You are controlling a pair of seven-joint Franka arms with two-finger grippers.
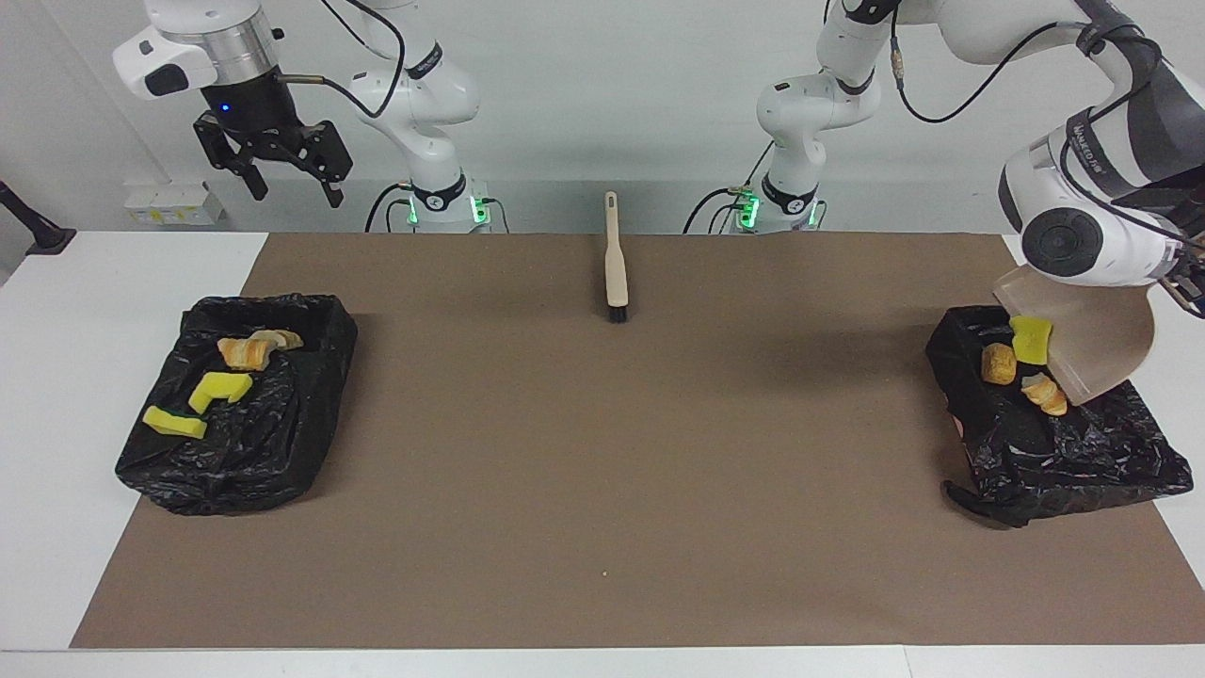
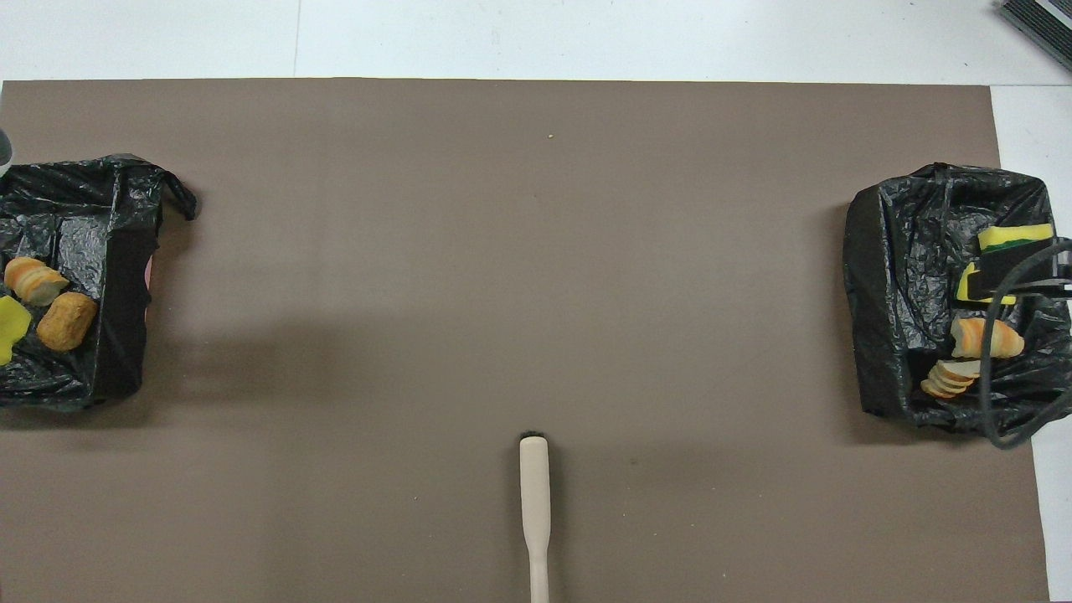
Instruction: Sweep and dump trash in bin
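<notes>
A beige dustpan [image 1: 1101,330] hangs steeply tilted over the black-lined bin [image 1: 1083,461] at the left arm's end of the table. My left gripper [image 1: 1184,281], mostly hidden by its wrist, is shut on the dustpan's handle. A yellow sponge piece [image 1: 1032,339] [image 2: 8,328] lies at the pan's low lip, just above the bin's liner [image 2: 84,226]. Two bread chunks [image 1: 998,363] [image 1: 1047,394] rest inside this bin. My right gripper [image 1: 297,196] is open and high in the air with nothing in it, over the right arm's end of the table.
A second black-lined bin [image 1: 245,452] [image 2: 888,276] at the right arm's end holds bread pieces [image 1: 247,351] and yellow sponges [image 1: 221,388]. A beige brush [image 1: 615,259] [image 2: 534,502] lies on the brown mat, mid-table near the robots.
</notes>
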